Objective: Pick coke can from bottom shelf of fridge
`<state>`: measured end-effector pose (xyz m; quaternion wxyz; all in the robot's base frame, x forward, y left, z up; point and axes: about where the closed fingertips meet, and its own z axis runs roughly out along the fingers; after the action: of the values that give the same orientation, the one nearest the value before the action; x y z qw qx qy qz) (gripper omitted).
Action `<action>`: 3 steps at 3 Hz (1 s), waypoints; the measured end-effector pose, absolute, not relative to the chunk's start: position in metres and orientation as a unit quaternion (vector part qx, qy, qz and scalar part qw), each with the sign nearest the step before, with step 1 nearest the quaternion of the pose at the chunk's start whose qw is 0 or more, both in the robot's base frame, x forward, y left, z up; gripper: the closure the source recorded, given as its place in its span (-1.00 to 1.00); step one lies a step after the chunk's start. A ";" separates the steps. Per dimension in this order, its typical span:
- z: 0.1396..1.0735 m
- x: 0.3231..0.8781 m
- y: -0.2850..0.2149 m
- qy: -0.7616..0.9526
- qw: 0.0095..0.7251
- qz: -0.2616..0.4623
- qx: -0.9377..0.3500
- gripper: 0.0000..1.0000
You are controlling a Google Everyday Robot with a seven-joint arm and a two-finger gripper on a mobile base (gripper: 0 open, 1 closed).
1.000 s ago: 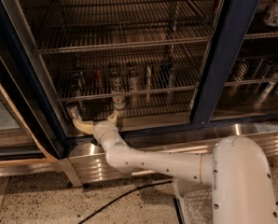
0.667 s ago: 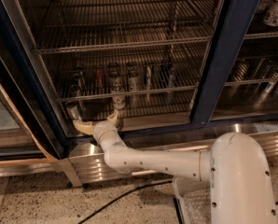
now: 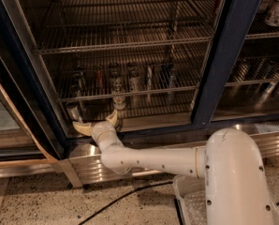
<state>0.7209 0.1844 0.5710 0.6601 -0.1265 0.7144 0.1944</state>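
Since 1 s ago the arm's (image 3: 149,161) big white rear housing has slid a bit left and up in frame, and the elbow has gone slightly left w/ it. The tool (image 3: 95,120) is approx. where it was.

Cam view: the tool sits low at the front lip of the fridge (image 3: 220,55), at the left end of the open compartment, wrist bent up from the arm, which runs in from bottom right. Its fingers (image 3: 82,128) are spread wide, w/ nothing between them.

The coke can (image 3: 74,111) stands upright at the far left of the bottom shelf (image 3: 153,108), silver top catching light, body dim. It's just behind the left fingertip, outside the gap. Contact: can't tell.

A white can w/ red label (image 3: 119,101) stands upright on the same shelf, just behind the right fingertip. A row of cans (image 3: 132,76) stands on that shelf too, further back, colours hard to make out.

The ribbed steel base (image 3: 275,142) runs under the doors. A black cable (image 3: 116,200) lies on the speckled floor (image 3: 27,200).
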 end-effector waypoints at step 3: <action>0.569 0.725 0.183 0.716 0.665 0.164 -0.132 -0.78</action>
<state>0.7247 0.1828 0.5694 0.6653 -0.1320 0.7162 0.1642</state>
